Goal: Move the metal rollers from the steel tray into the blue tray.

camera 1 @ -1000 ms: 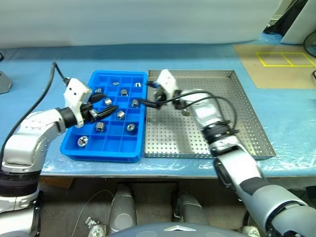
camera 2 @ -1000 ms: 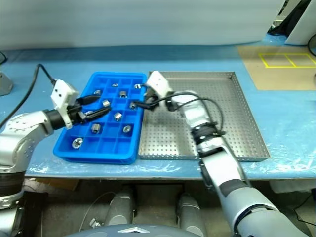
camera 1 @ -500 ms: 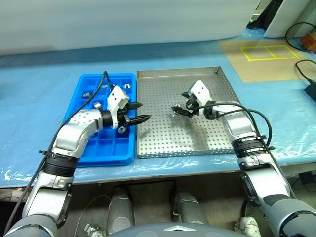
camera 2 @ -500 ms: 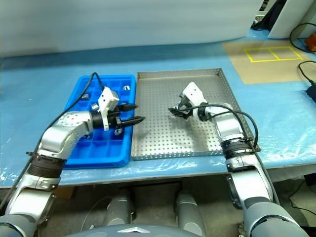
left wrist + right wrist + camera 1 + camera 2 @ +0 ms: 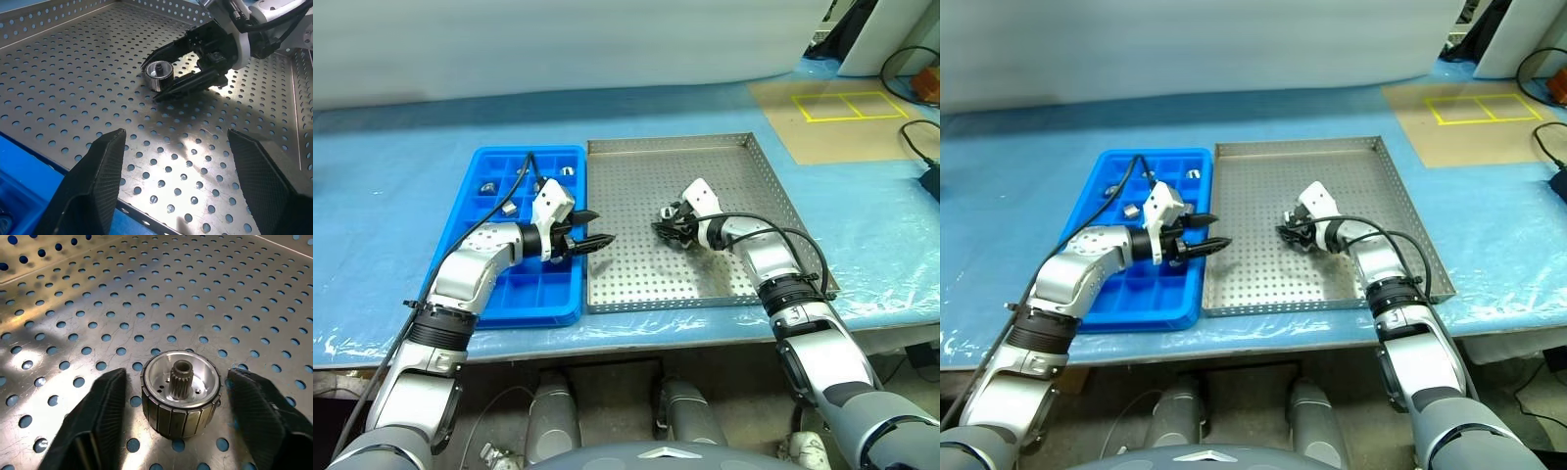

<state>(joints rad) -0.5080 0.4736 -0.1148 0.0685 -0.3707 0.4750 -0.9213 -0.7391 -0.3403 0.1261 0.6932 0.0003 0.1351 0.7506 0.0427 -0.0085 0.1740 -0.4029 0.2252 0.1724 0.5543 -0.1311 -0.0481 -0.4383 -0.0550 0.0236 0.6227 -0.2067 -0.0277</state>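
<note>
Nearest us, our left gripper (image 5: 598,227) hangs over the seam between the blue tray (image 5: 481,284) and the steel tray (image 5: 793,225), its two fingers spread apart and carrying nothing. Several metal rollers (image 5: 499,198) already lie in compartments behind and to the far side of it.

Further out, our right gripper (image 5: 172,396) is low on the perforated floor with one roller (image 5: 180,391) sitting on end between its fingers. The fingers flank the roller closely, but a sliver of floor shows on each side, so the grasp does not look made yet.

We judge the step in hand to be the pick of this roller. Next the jaws need to meet its ribbed side squarely, then lift it clear of the rim and carry it across to a free blue compartment.
</note>
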